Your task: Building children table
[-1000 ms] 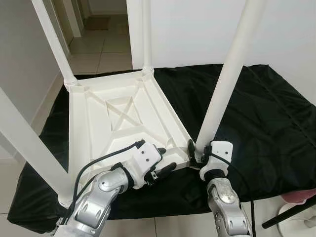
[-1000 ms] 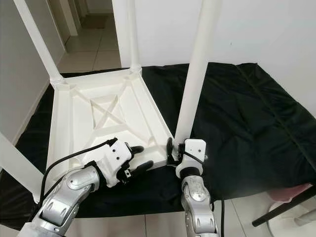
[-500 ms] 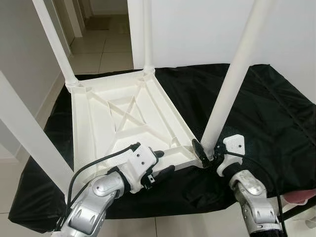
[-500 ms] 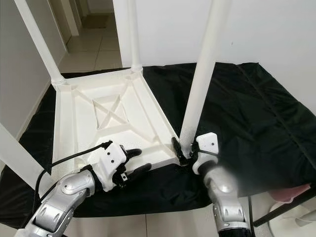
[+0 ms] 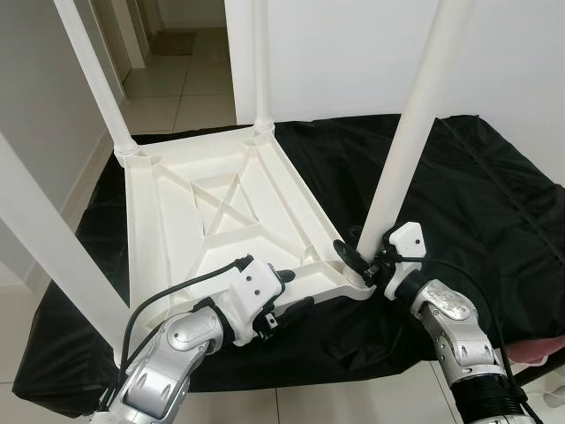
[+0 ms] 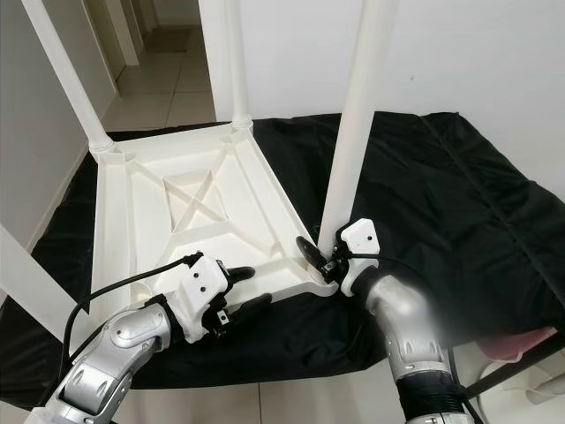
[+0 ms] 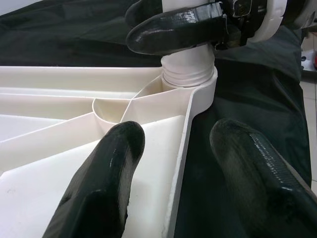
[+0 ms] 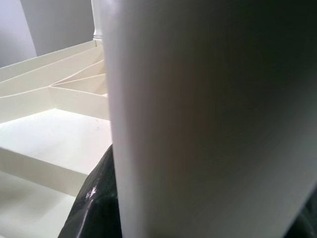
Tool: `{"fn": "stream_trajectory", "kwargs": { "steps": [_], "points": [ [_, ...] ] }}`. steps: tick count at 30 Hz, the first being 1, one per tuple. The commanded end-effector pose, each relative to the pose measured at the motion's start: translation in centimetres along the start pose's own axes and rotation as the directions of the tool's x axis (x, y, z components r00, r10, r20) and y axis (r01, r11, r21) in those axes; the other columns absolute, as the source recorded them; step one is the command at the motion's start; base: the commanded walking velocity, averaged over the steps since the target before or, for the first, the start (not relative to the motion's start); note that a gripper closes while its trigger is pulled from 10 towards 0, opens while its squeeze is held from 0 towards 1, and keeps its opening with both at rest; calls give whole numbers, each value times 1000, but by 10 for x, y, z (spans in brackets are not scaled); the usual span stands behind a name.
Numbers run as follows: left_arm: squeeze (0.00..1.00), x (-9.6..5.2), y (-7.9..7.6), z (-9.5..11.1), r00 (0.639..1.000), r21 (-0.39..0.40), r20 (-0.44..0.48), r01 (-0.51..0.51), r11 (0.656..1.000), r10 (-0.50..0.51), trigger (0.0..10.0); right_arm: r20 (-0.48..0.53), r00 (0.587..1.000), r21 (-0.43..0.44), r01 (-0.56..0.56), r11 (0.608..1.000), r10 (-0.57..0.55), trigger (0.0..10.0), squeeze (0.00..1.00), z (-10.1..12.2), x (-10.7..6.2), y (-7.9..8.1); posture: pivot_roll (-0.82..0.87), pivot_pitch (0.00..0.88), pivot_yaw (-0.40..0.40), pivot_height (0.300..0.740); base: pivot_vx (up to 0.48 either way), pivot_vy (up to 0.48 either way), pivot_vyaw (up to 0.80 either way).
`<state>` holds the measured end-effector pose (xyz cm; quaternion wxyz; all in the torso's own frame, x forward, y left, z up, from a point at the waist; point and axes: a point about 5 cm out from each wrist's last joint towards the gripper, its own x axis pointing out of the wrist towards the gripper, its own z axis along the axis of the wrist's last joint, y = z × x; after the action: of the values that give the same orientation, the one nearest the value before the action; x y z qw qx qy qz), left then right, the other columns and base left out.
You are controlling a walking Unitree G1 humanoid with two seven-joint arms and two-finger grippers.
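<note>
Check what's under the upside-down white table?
A black cloth lies under the table, spreading out past it on every side that is in view. Whatever the cloth rests on is covered; tiled floor shows beyond its far edge.

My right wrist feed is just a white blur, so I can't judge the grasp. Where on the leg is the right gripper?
Observer: The right gripper clasps the near-right table leg at its base, just above the corner socket.
Operator: And the left gripper?
Observer: The left gripper straddles the near rim of the upturned tabletop, one finger inside, one outside.
Operator: Other legs?
Observer: Three more legs stand at the other corners.
</note>
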<state>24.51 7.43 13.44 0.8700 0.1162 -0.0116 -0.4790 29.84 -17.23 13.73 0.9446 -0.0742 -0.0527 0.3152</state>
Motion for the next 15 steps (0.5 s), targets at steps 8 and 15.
{"fn": "stream_trajectory", "kwargs": {
  "steps": [8,15],
  "points": [
    [0,-1,-5,0,1000,-6,-3,24,1000,-24,10000,-74,997,36,-8,999,11,10000,0,-13,-7,4,-20,0,19,740,0,0,0],
    [0,-1,-6,-2,1000,-14,-9,24,1000,-24,10000,-122,983,46,144,988,-138,10000,0,-16,-5,9,-26,0,21,740,0,0,0]
  ]
}}
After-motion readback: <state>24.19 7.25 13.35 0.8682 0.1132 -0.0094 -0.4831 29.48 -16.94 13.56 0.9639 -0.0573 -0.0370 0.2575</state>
